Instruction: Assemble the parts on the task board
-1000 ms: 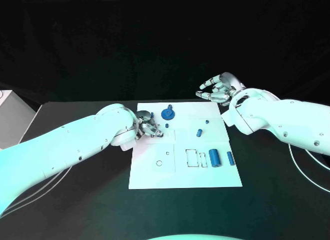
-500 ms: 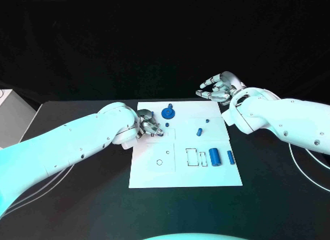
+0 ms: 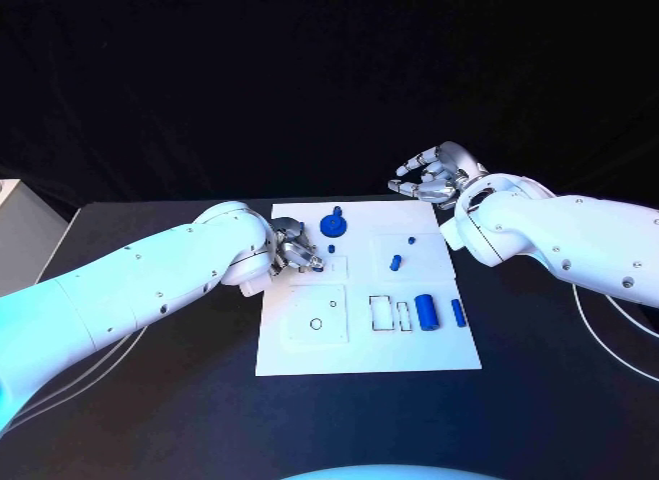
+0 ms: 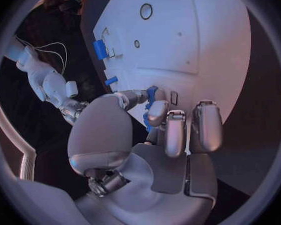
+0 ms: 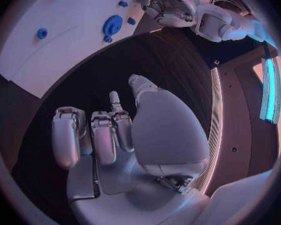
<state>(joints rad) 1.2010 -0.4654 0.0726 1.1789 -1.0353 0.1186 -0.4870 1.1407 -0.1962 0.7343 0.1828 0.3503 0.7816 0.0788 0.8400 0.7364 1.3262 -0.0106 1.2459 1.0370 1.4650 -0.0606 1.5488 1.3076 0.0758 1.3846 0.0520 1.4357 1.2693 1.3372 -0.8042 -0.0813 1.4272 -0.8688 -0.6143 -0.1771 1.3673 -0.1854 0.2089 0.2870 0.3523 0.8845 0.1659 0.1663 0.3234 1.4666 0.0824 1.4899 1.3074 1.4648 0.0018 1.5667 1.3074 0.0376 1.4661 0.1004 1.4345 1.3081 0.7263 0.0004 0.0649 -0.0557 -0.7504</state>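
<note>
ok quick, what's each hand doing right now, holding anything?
Left hand: fingers pinch a small blue part over the task board.
Right hand: open, holding nothing, beyond the board.

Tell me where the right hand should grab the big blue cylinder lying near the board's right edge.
Judging from the head view, take the big blue cylinder across its round middle, coming from straight above. It lies flat on the task board, so its ends offer little hold. A thinner blue pin lies close on one side and a recess on the other, so the fingers should drop in narrowly. The right hand holds nothing.
</note>
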